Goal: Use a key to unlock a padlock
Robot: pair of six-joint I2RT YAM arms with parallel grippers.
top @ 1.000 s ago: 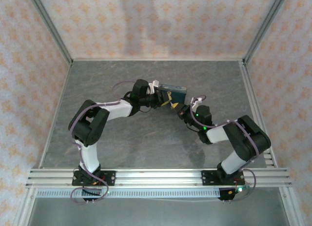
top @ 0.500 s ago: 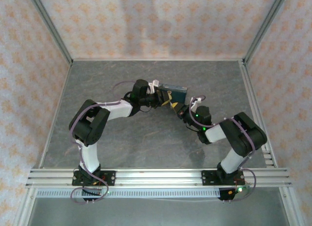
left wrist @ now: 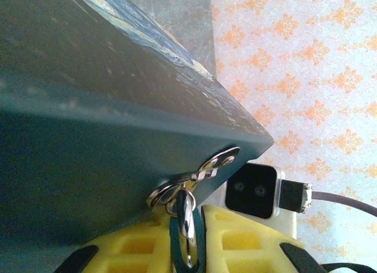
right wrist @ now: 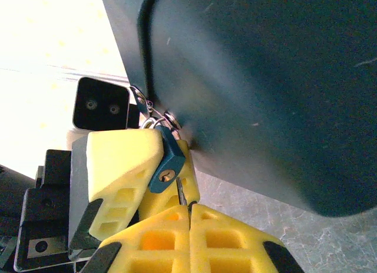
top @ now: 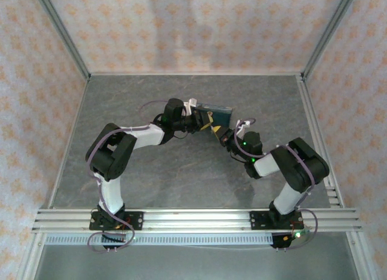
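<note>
The grey marbled table point(top: 181, 177) bears a dark-blue box point(top: 217, 115). The box lies just beyond the tips of the yellow fingers point(right wrist: 118, 158), close against them, and whether it rests flat cannot be told. Bare tabletop shows beside the fingers, to their right.

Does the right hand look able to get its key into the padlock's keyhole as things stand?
Probably yes: the right hand holds the key close to the padlock, whose keyhole faces it with nothing between; the left hand grips the padlock's sides.
</note>
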